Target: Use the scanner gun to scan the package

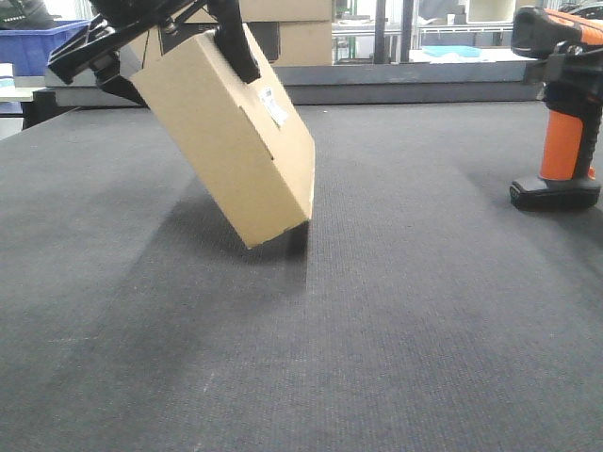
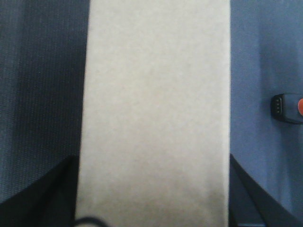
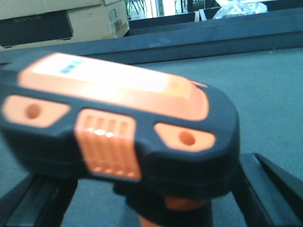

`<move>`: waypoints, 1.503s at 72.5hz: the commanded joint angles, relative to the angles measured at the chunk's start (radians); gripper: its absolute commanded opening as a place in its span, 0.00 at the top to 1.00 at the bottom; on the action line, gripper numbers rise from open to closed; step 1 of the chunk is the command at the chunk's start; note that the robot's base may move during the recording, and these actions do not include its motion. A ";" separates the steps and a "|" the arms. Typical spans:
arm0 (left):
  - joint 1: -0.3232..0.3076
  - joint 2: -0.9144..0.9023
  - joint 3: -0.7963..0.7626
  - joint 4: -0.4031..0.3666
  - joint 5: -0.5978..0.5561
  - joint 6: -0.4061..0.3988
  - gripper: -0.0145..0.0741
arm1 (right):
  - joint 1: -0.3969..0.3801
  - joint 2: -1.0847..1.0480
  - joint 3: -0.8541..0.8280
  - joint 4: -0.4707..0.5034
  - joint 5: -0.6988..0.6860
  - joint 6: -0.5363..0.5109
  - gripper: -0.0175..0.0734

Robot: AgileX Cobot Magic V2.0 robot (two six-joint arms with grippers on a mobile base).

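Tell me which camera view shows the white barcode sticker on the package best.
The exterior front-facing view: the sticker shows clearly on the tilted package. The left wrist view shows only a plain tan face of it; the right wrist view shows just the scanner gun, no package.

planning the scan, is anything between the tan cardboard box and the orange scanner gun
Nothing visible: only bare dark mat lies between the tan cardboard box and the orange-and-black scanner gun.
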 commanded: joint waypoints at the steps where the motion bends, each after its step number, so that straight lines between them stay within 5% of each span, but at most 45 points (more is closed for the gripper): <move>1: -0.004 -0.002 -0.002 0.018 -0.023 -0.002 0.96 | -0.002 -0.040 0.039 -0.011 -0.014 -0.005 0.19; 25: 0.090 -0.031 -0.004 0.112 0.033 0.011 0.96 | -0.004 -0.232 0.219 -0.040 -0.014 -0.005 0.19; 46: 0.213 -0.095 -0.002 0.450 0.161 0.080 0.96 | -0.004 -0.497 0.269 -0.111 0.205 -0.005 0.19; 53: 0.244 -0.095 -0.002 0.511 0.160 0.082 0.96 | -0.004 -0.579 0.269 -0.148 0.284 -0.005 0.19; 72: 0.293 -0.095 0.002 0.481 0.156 0.211 0.96 | -0.004 -0.753 0.269 -0.156 0.471 -0.005 0.19; 93: 0.376 -0.089 0.074 0.368 0.133 0.228 0.96 | -0.004 -0.776 0.269 -0.156 0.483 -0.005 0.19; 109: 0.378 -0.089 0.109 0.340 0.099 0.291 0.96 | -0.004 -0.776 0.269 -0.156 0.485 -0.005 0.19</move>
